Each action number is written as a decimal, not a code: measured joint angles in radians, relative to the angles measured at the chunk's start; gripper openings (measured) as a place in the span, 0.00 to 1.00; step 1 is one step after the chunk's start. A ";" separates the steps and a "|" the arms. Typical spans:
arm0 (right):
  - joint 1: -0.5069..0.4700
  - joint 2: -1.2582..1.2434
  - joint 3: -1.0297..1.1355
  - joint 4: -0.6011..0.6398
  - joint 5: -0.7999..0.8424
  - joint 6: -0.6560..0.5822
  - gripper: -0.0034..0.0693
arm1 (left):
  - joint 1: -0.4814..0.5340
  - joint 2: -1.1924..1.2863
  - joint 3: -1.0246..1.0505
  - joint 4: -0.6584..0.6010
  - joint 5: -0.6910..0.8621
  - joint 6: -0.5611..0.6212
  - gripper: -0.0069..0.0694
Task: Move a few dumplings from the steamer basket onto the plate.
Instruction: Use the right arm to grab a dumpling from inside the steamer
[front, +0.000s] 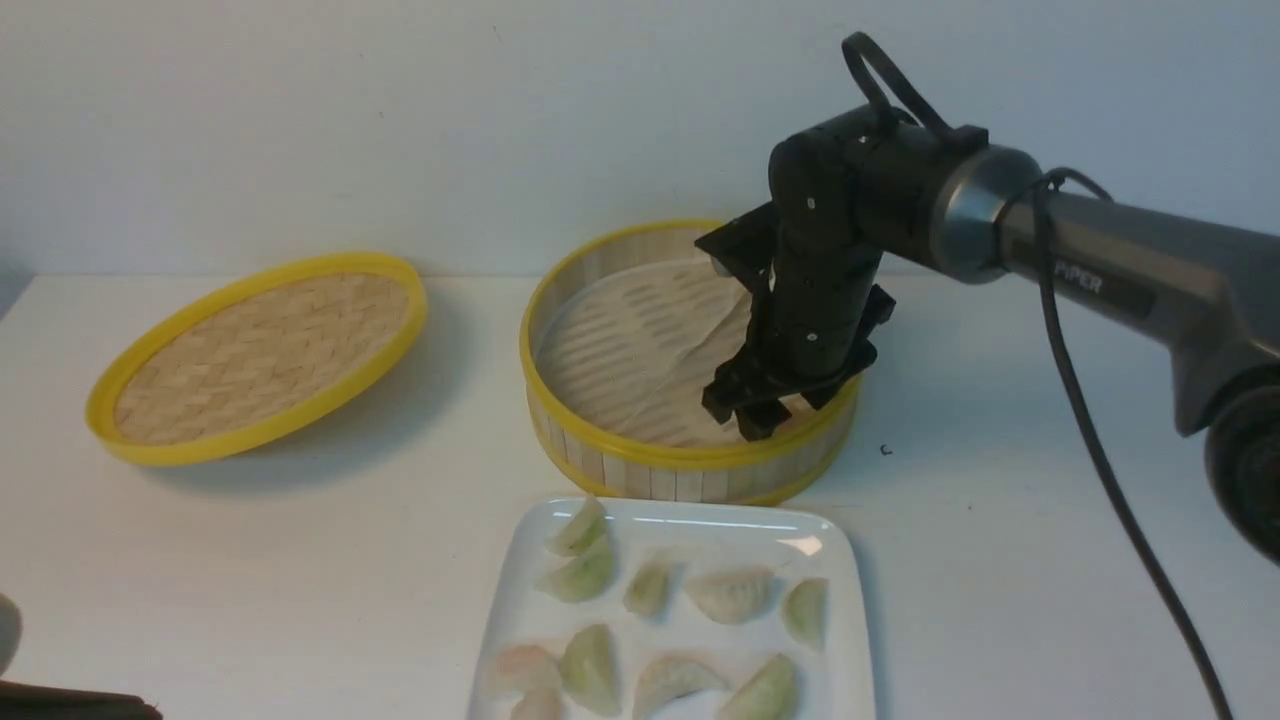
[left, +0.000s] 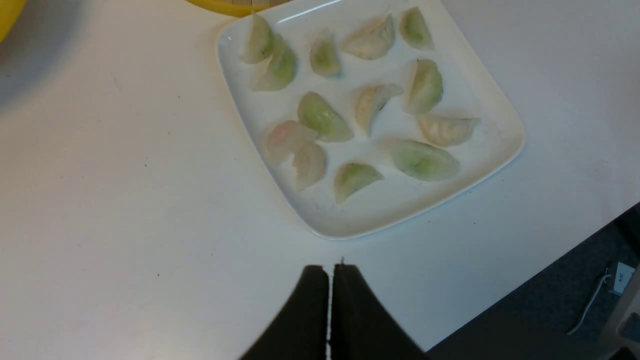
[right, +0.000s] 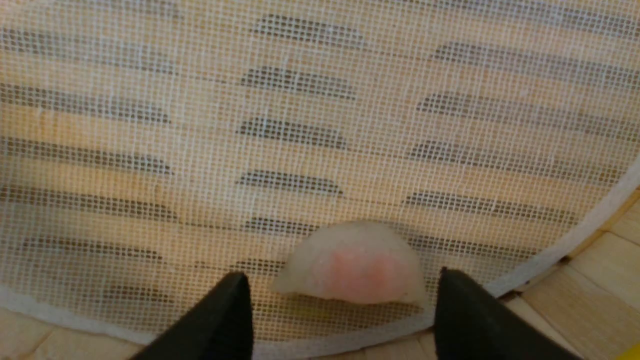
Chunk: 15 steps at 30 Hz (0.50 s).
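– White tabletop against a pale wall is seen. Which step is judged to be in hand?
– The grasp. The right gripper is lowered inside the steamer basket with its jaws held apart. One pinkish dumpling is straddled between them, lying on the mesh liner close to the basket wall. Nothing is gripped yet.
– And the left gripper?
– It is pressed together and empty, over bare table just beside the plate. Two pinkish dumplings are already laid there among green and whitish ones.
– What is called for next?
– A gentle closing on the dumpling, so that it is not crushed and the liner is not pinched. Then a lift clear of the yellow rim is needed, and a carry to a free patch of the plate.
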 joint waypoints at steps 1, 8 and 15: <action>0.000 0.003 0.000 0.000 0.001 0.000 0.61 | 0.000 0.000 0.000 0.000 0.000 0.000 0.08; 0.000 0.015 -0.032 -0.007 0.019 0.001 0.18 | 0.000 0.000 0.000 0.000 0.000 0.000 0.08; -0.001 -0.011 -0.147 0.030 0.033 0.006 0.03 | 0.000 0.000 0.000 0.000 0.000 0.000 0.08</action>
